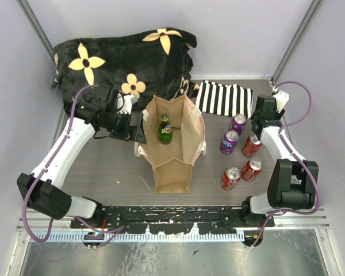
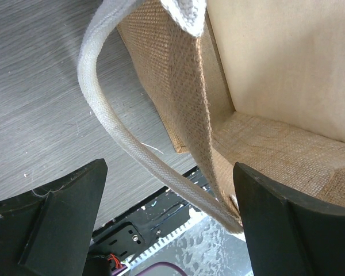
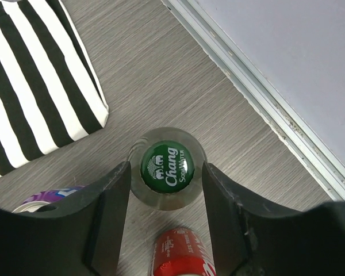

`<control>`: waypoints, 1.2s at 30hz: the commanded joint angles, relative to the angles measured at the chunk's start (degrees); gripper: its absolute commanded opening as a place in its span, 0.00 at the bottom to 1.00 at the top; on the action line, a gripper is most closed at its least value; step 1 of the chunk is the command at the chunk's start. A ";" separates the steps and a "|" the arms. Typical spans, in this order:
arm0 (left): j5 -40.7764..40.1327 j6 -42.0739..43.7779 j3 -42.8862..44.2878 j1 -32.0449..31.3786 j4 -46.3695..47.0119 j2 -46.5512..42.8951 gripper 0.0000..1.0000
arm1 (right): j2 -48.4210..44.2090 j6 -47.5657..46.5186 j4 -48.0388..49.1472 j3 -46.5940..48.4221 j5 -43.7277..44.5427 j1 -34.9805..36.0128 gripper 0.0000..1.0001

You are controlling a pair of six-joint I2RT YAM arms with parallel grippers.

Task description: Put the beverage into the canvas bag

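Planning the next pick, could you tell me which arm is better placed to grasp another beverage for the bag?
Right. The right gripper has a finger on either side of the upright green-capped bottle, while the left gripper is open around the handle of the canvas bag.

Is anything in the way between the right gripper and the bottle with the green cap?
Nothing visible: the bottle sits right between the right gripper's jaws. Between it and the bag, though, a purple can stands, so the bottle probably must be lifted over.
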 commanded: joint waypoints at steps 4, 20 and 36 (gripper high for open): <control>1.25 0.64 0.76 0.07 0.07 0.20 0.98 | -1.05 -0.33 4.35 -0.49 1.09 -0.29 0.51; 1.61 0.25 0.09 0.06 0.81 0.12 0.98 | -0.52 -0.30 5.52 -0.29 0.01 -0.27 0.69; 1.44 0.11 -0.62 0.03 0.92 -0.41 0.98 | 1.16 -0.69 7.07 0.88 1.36 -0.37 0.42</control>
